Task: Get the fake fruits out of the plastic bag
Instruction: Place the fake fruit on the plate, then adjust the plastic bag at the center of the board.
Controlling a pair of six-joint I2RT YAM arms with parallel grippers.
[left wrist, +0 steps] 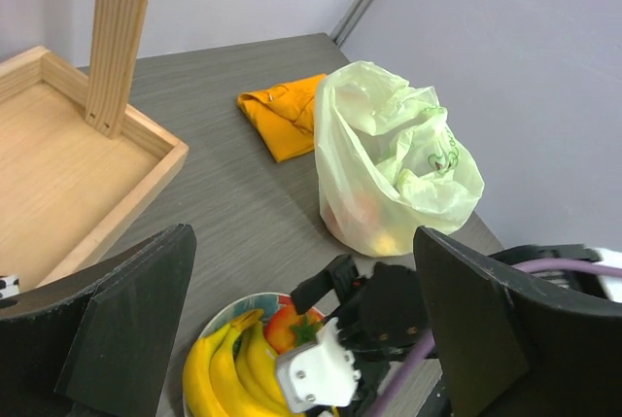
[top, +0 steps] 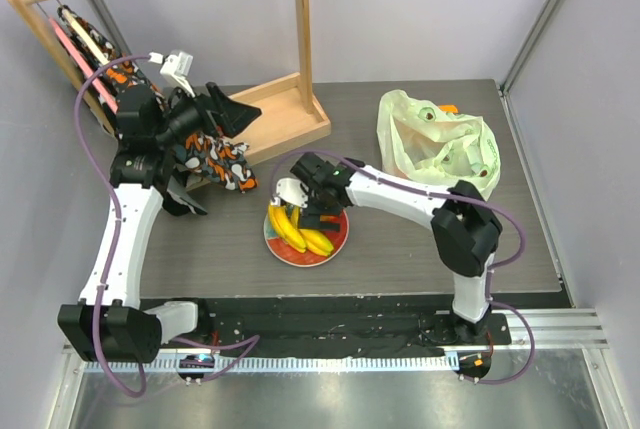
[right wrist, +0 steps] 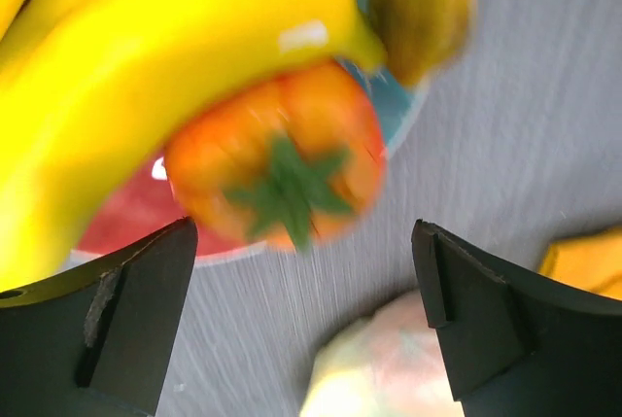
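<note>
Hovered right gripper [right wrist: 304, 291], spread, over orange fruit [right wrist: 282, 169] and bananas [top: 291, 229] on plate [top: 341, 238]. Held left gripper [left wrist: 303, 325] spread by left edge of counter [top: 400, 249], plastic bag [top: 440, 144] far right.

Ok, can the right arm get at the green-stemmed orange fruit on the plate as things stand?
Probably yes. The right gripper hangs open right over the fruit, whose stem side is bare; only the bananas lie close on one side on the plate.
</note>
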